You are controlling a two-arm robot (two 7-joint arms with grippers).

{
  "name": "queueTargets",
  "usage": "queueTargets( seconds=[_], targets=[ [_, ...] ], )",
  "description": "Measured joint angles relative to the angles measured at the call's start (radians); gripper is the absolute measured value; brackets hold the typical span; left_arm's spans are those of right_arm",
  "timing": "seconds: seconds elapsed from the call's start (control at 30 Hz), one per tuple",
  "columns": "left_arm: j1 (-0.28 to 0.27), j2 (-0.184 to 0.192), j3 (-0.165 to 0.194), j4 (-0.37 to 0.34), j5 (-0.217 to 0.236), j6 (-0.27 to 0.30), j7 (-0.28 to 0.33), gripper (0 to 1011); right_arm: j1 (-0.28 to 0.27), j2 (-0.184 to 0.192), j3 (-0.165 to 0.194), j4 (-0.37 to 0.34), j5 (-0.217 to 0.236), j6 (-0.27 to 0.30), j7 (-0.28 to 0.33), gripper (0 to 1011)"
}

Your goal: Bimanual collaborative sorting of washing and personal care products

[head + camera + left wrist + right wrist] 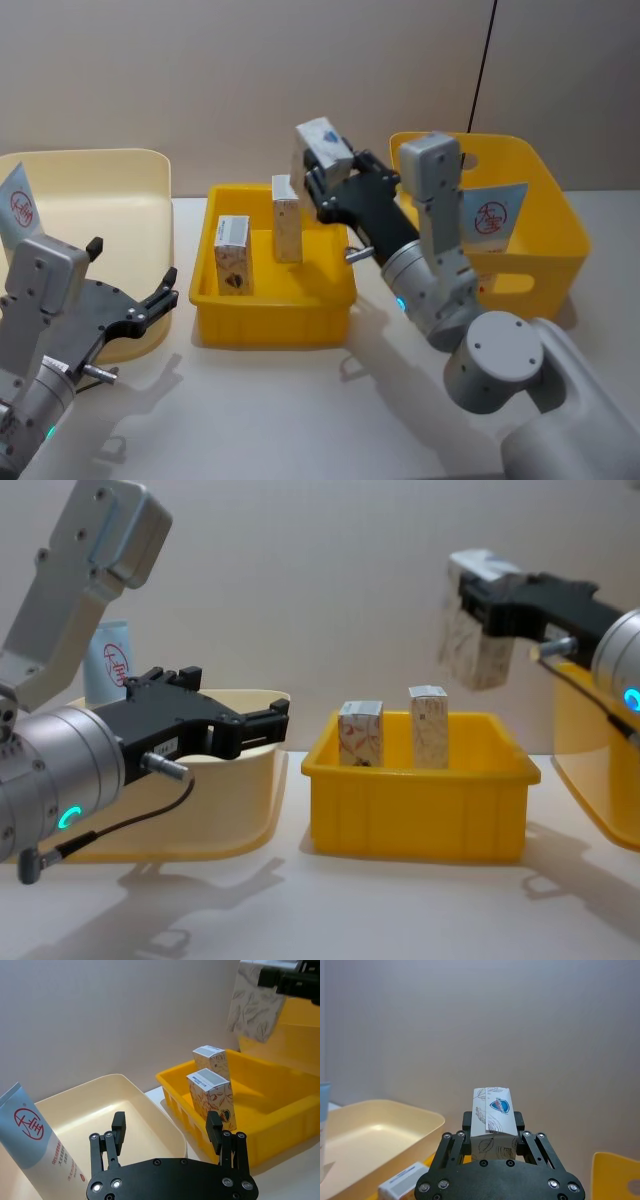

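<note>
Up near the top middle of the head view, my right gripper [322, 172] is clamped on a white carton [322, 143], lifted high above the middle bin [275, 315]. I think I hold it up so it clears the two cartons [233, 256] standing inside. The right arm reaches forward from the lower right. At the lower left, my left gripper [135, 285] waits by the cream bin [90, 170], jaws apart and empty. A blue tube [30, 1135] leans in that bin.
</note>
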Motion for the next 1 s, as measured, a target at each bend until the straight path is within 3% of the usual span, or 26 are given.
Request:
queueTargets(
  seconds=[0.37,0.67,1.0],
  targets=[
    [0.0,0.0,0.0,0.0,0.0,0.0,0.0,1000,-0.009,0.002,0.052,-0.027,-0.063,-0.054,-0.089,444],
    [0.0,0.0,0.0,0.0,0.0,0.0,0.0,1000,-0.039,-0.007,0.09,-0.059,-0.119,-0.038,-0.177,444],
    [0.0,0.0,0.0,0.0,0.0,0.0,0.0,1000,-0.067,-0.02,0.12,-0.08,-0.151,-0.01,-0.231,444]
  ],
)
